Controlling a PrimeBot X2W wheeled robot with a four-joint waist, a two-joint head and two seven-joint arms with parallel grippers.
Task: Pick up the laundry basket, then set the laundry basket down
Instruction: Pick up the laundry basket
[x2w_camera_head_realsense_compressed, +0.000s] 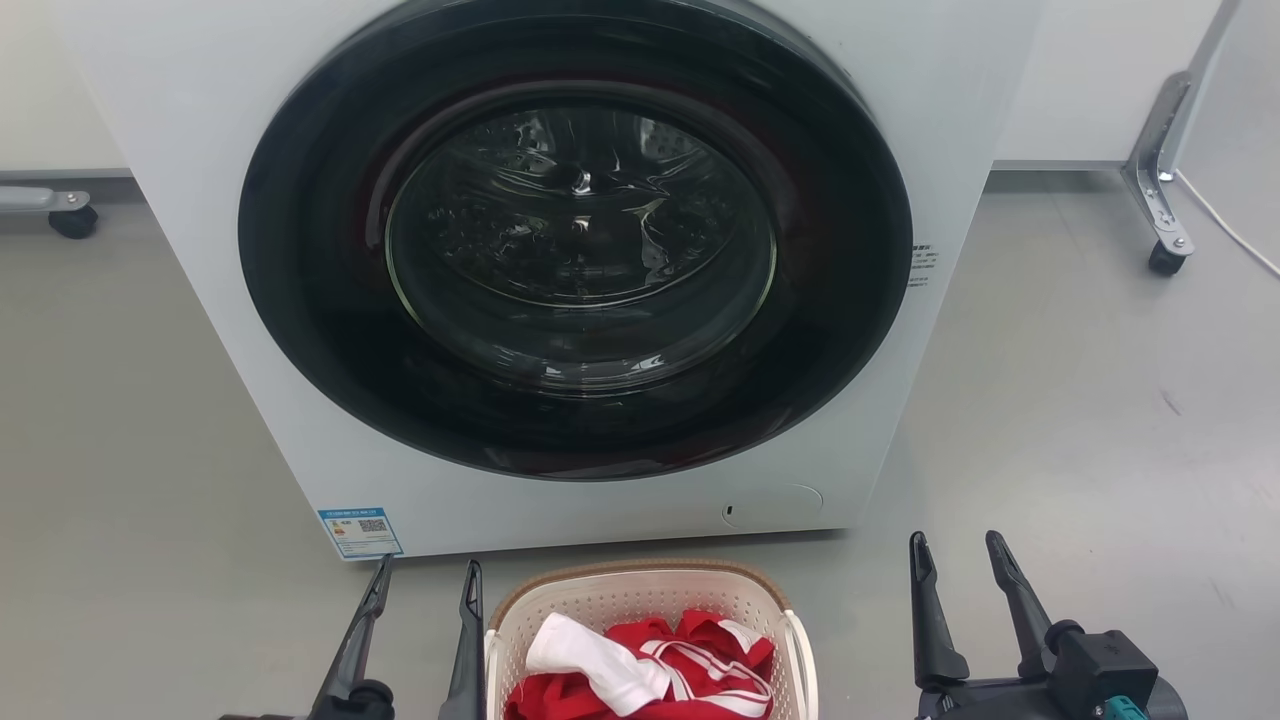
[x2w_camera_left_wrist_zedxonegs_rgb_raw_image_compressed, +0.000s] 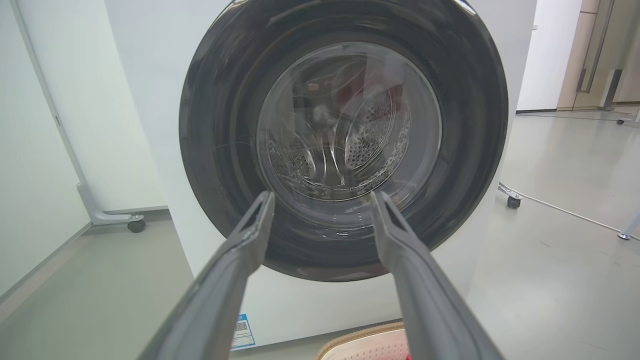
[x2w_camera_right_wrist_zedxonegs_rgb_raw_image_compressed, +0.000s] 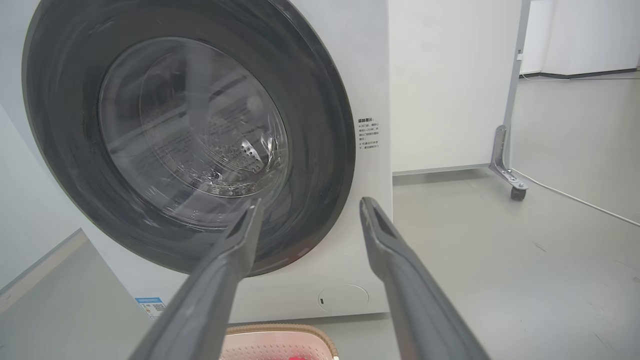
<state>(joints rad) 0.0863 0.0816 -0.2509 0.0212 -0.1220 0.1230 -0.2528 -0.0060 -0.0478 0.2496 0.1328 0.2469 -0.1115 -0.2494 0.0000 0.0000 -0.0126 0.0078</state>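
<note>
head view: laundry basket sits on the grey floor before the white washer, between left gripper and right gripper. basket walls are cream perforated plastic, rounded-rectangular, with a brown woven-look rim and white side handles. contents: a crumpled red garment with white stripes and a white cloth lying over it. washer door is round convex glass in a glossy dark ring. left gripper: fingers spread, holding nothing, inner finger just beside the basket's left wall; contact cannot be told. right gripper: fingers spread, holding nothing, apart from the basket.
</note>
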